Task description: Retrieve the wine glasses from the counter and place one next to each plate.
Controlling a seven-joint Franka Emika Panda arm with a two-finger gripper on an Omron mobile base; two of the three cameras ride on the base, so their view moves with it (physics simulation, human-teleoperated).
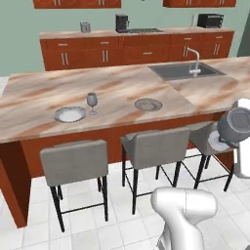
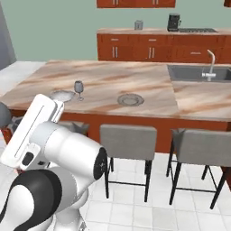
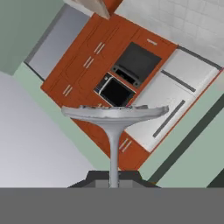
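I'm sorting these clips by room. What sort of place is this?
A home kitchen, rendered: an island counter with a sink and faucet, stools along it, plus wood cabinets behind.

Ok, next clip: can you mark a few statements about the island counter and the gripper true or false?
1. A wine glass stands beside the white plate on the counter. True.
2. The greyish plate has a glass next to it. False: nothing stands beside it.
3. The gripper is shut on the stem of a second wine glass. True.
4. The sink lies between the plates. False: it is off to one side of both.
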